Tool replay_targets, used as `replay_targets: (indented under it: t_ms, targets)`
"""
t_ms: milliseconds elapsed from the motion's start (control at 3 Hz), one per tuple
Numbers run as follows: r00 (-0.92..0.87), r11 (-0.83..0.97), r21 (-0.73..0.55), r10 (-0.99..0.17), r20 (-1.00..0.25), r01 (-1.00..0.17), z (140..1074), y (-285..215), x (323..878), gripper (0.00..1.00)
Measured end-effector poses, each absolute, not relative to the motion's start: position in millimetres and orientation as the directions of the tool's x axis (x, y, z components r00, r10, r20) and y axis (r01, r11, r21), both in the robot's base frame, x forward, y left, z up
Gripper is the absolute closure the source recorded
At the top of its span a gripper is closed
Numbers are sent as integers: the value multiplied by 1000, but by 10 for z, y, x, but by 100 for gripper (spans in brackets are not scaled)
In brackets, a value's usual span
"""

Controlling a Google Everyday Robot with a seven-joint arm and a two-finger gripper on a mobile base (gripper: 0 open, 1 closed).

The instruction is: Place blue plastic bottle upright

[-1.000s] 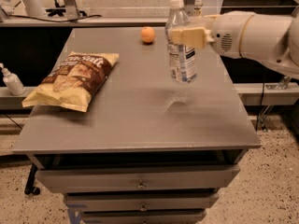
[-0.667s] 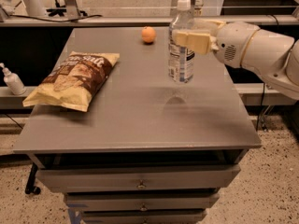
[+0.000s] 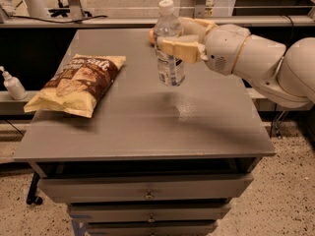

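End effector (image 3: 157,39) clasps bottle (image 3: 171,69); chip bag (image 3: 78,82) well apart.

I'm working in what looks like a lab or workshop — grey metal drawer cabinet (image 3: 147,127), speckled terrazzo floor (image 3: 280,205), loose cables (image 3: 54,18) along a back bench (image 3: 113,21). My gripper (image 3: 171,37) hangs above the cabinet's far side, clasping the blue plastic bottle (image 3: 170,69).

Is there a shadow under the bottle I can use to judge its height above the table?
Camera view: the tool holds the blue plastic bottle over the table. Its shadow is soft and diffuse, clear of the bottle's base. No harsh glare.
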State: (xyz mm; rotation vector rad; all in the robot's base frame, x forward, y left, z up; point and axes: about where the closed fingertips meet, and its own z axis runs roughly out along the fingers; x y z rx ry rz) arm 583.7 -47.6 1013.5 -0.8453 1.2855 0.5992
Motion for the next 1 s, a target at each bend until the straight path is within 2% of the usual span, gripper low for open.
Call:
replay_targets:
  t_ms: [333, 1000]
  targets:
    - [216, 547, -245, -118, -969, -801, 10019, -341, 5775, 100]
    - [192, 531, -222, -111, -975, -818, 9704, -209, 5733, 100]
